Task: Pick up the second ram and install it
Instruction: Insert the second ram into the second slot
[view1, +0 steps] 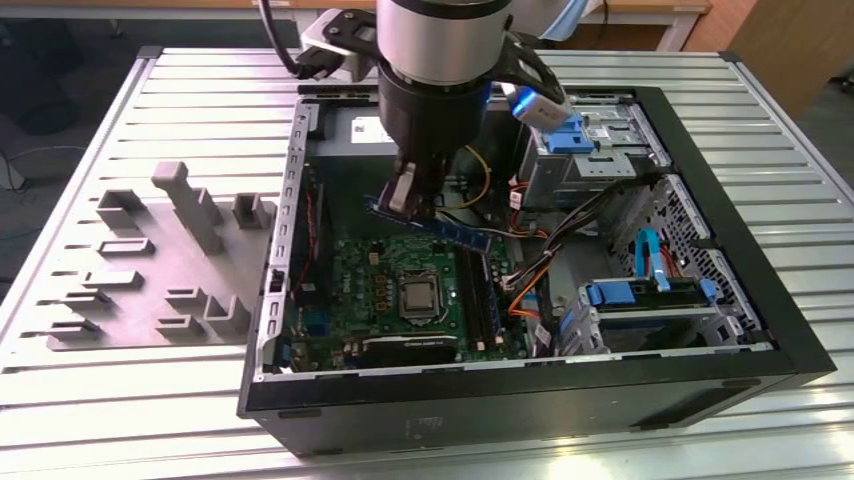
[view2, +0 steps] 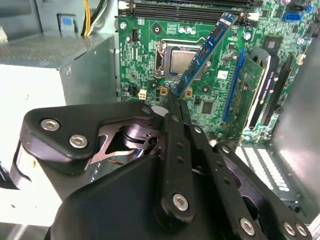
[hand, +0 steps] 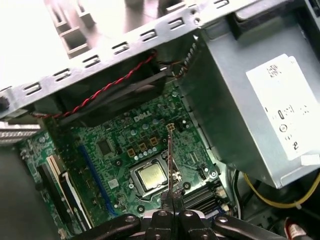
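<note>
Tool (view2: 172, 102) fingers are closed down to a narrow gap, pinching the second ram (view2: 205, 50) near its middle, which is airborne and touches nothing else. In the exterior view the tool (view1: 400, 198) hangs inside the open computer case (view1: 801, 360), and the second ram (view1: 441, 228) runs out from it toward four o'clock, tilted rather than level. It hovers over the green motherboard (view1: 380, 270), with the processor socket (view1: 418, 295) at about six o'clock from the tool and the long dark memory slots (view1: 477, 290) at about five o'clock. The first wrist view shows the stick edge-on as a thin line above the socket (hand: 151, 176), with the grey power supply box (hand: 260, 100) alongside. Outside the case, at nine o'clock, a grey parts fixture (view1: 147, 270) sits on the slatted surface (view1: 134, 400). As I judge it, the pickup is done and the stick has been carried over the board. It is not yet lined up with a slot or pressed in.
</note>
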